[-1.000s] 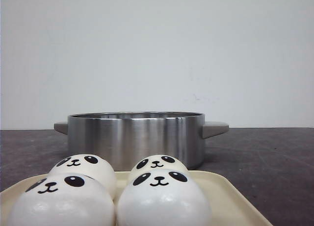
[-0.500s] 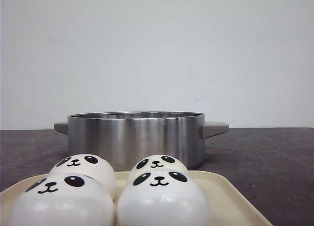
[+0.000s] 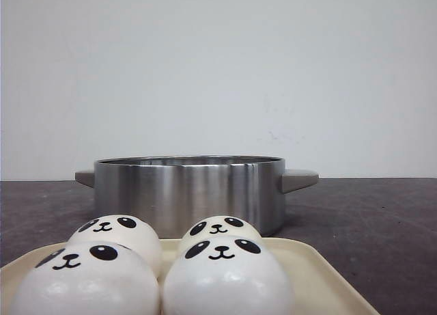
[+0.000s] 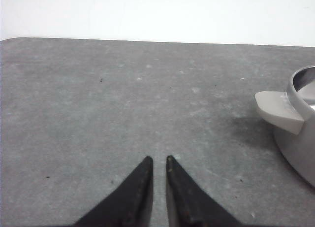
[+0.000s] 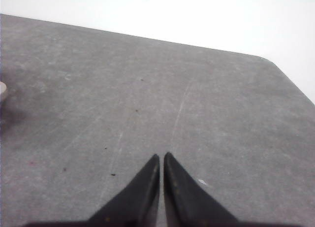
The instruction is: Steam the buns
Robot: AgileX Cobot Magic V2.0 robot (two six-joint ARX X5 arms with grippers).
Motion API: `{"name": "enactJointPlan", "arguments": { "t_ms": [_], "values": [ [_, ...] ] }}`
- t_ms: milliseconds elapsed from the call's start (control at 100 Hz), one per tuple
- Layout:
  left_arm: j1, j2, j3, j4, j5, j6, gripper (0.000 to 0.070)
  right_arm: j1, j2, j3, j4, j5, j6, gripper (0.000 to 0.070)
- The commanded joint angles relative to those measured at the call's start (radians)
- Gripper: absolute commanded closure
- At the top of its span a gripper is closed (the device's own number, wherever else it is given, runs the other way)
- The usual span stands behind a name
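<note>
Several white panda-faced buns sit on a cream tray (image 3: 321, 270) at the near edge of the front view: two in front (image 3: 85, 284) (image 3: 227, 277) and two behind (image 3: 116, 234) (image 3: 218, 229). Behind the tray stands a steel pot (image 3: 188, 192) with side handles. In the left wrist view my left gripper (image 4: 158, 159) is shut over bare grey table, with the pot (image 4: 300, 133) and one handle off to the side. My right gripper (image 5: 161, 155) is shut and empty over bare table. Neither gripper shows in the front view.
The dark grey table (image 3: 382, 226) runs back to a white wall. The pot's handles (image 3: 297, 180) stick out on both sides. The table's far edge (image 4: 147, 40) and a rounded corner (image 5: 268, 59) show in the wrist views.
</note>
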Motion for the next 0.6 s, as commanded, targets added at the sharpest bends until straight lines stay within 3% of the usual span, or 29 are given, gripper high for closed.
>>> {"name": "enactJointPlan", "arguments": {
  "t_ms": [0, 100, 370, 590],
  "values": [
    [0.002, -0.001, -0.018, -0.007, -0.003, 0.014, 0.0697, 0.002, -0.001, -0.002, 0.009, -0.001, 0.005, 0.0692],
    [0.002, -0.001, -0.018, -0.006, -0.003, 0.014, 0.0697, 0.003, -0.001, -0.002, 0.009, -0.003, 0.014, 0.0693],
    [0.002, -0.001, -0.018, -0.006, 0.004, 0.008, 0.0697, 0.003, -0.001, -0.002, 0.068, -0.081, 0.244, 0.0693],
    [0.002, -0.001, -0.018, -0.004, 0.016, -0.189, 0.0697, 0.003, -0.001, -0.002, 0.204, -0.170, 0.340, 0.0693]
  ]
}}
